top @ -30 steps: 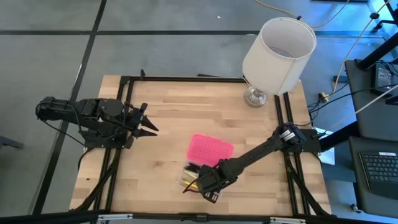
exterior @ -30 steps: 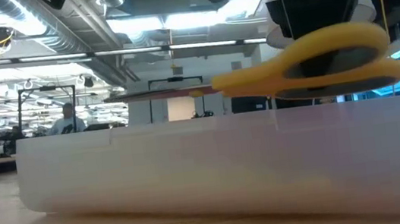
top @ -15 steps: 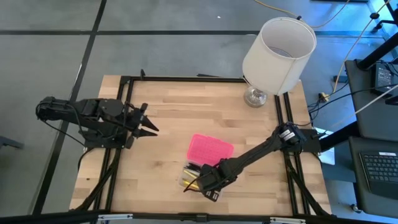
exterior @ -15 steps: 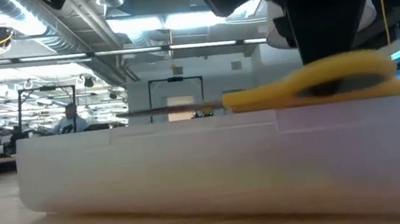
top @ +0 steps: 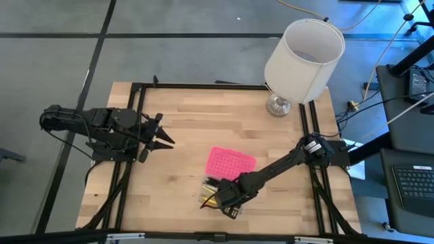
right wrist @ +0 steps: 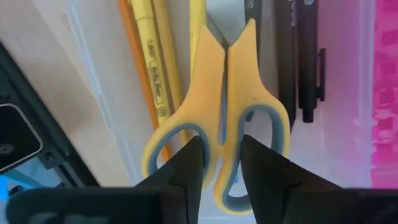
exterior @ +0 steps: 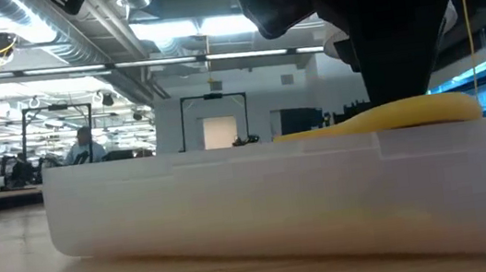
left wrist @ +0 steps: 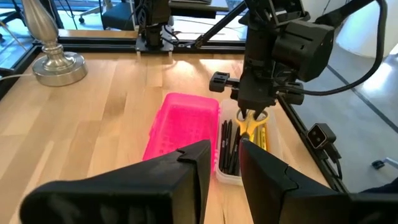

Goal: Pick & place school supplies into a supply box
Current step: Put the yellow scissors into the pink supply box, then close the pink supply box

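Yellow pencil (right wrist: 154, 68), unreadable print

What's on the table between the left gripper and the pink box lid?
Nothing: in the high view only bare wood lies between the left gripper and the pink lid; the left wrist view agrees.

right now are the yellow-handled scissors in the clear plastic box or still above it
Not lying in it yet: the right gripper still holds the yellow-handled scissors at the rim of the clear plastic box, above yellow pencils and black pens, blades closed.
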Motion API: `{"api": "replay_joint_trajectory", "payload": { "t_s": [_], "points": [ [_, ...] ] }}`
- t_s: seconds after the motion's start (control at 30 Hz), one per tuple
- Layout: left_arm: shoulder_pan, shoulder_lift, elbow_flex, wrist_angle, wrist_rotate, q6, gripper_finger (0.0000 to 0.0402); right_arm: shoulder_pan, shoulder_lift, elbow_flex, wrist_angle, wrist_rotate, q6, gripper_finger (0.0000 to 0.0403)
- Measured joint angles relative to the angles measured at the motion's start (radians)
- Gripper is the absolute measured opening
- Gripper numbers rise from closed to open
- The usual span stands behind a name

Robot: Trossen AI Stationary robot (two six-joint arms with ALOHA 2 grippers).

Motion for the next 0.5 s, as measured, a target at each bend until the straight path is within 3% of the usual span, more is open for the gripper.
{"api": "replay_joint_trajectory", "payload": {
  "t_s": [0.37,0.5],
  "points": [
    [0.000,0.036,0.000,0.001,-0.001,-0.005,0.0081,0.000,0.000,0.000,0.002,-0.018,0.008,0.0146],
    [0.000,0.072,0.000,0.012,-0.003,-0.035,0.0081,-0.006,-0.025,-0.001,-0.003,-0.017,0.086,0.0156]
  ]
}}
